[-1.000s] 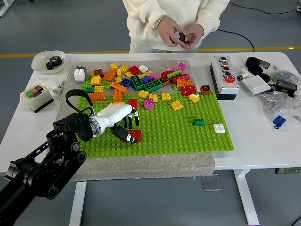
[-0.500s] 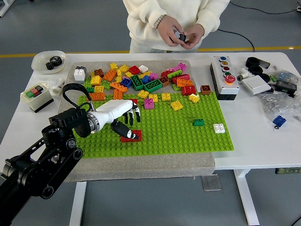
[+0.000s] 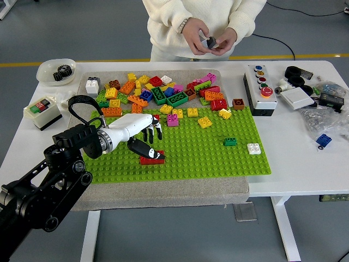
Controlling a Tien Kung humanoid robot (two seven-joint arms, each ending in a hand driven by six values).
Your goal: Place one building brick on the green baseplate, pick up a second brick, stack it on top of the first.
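left robot hand [image 3: 146, 140] | fingers spread | thumb on red brick [image 3: 152, 160] | green baseplate [image 3: 207, 147]

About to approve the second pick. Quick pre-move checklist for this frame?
1. First brick on baseplate: ok, red brick lies on the green baseplate.
2. Left robot hand clear of it: not ok, thumb over the brick.
3. Hand empty for the pick: ok, fingers spread.
4. Bricks available: ok, pile along the far edge.
5. Person's hands off the table: ok, holding a small object.
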